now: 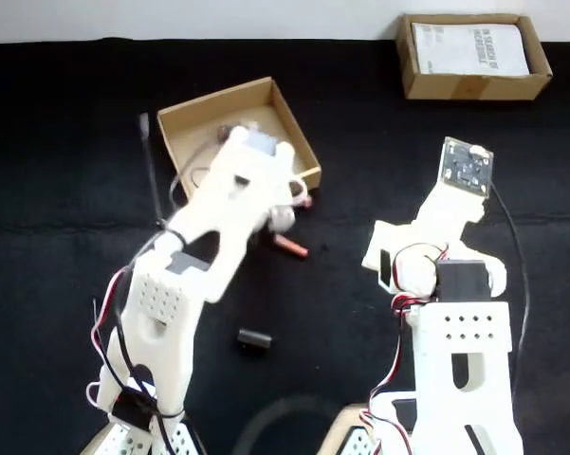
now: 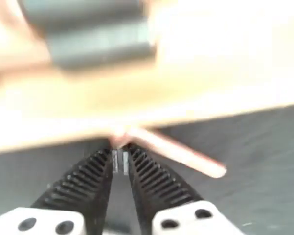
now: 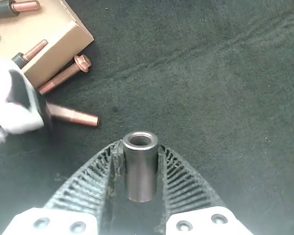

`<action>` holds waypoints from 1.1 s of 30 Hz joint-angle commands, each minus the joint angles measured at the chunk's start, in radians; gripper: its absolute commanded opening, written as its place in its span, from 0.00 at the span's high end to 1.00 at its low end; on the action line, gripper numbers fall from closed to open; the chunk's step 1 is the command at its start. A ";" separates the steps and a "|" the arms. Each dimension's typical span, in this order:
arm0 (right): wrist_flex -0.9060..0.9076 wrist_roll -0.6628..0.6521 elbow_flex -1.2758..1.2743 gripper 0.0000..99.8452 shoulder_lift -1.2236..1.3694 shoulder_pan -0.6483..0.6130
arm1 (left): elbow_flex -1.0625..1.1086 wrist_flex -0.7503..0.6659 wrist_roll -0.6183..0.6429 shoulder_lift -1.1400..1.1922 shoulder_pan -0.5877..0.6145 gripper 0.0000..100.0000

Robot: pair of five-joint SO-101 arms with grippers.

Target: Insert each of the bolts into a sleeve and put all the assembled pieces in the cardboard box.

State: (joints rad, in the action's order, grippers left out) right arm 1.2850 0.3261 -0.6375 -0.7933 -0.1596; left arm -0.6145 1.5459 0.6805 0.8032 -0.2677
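While left gripper [image 2: 121, 152] is shut and empty near bolt [image 1: 292, 247] mid-frame (shaft slanting lower right), right gripper [image 3: 139, 147] clamps sleeve [image 3: 140, 171], bore toward it.

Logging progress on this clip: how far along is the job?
Done: two bolted sleeves lie in the box. In hand: left gripper holds nothing, right gripper holds a sleeve. Left: joining that sleeve to a bolt, plus a loose bolt by the box and a spare sleeve.
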 commanded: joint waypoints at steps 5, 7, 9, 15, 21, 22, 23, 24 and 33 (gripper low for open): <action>-0.045 -0.017 -0.008 0.99 -0.019 0.012 | -0.265 0.097 0.006 -0.010 0.018 0.99; -0.081 -0.017 -0.038 0.99 -0.019 0.012 | -0.295 0.141 0.006 -0.012 -0.001 0.99; -0.107 -0.017 -0.070 0.99 -0.019 0.010 | -0.308 0.170 0.008 -0.012 -0.021 0.99; -0.128 -0.017 -0.096 0.99 -0.019 0.010 | -0.309 0.213 0.008 -0.015 -0.079 0.99; -0.127 -0.017 -0.096 0.99 -0.019 0.010 | -0.289 0.209 0.046 -0.002 -0.079 0.87; -0.125 -0.017 -0.097 0.99 -0.019 0.010 | -0.282 0.209 0.064 -0.004 -0.077 0.83; -0.125 -0.017 -0.099 0.99 -0.019 0.010 | -0.278 0.209 0.075 -0.004 -0.077 0.81; -0.125 -0.017 -0.099 0.99 -0.019 0.010 | -0.274 0.209 0.081 -0.004 -0.077 0.79; -0.127 -0.017 -0.099 0.99 -0.019 0.010 | -0.237 0.209 0.084 -0.004 -0.076 0.78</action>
State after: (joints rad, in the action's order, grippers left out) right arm 1.1715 0.3199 -0.7403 -0.7933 -0.1596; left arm -0.8677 1.7453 0.7587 0.8140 -0.3399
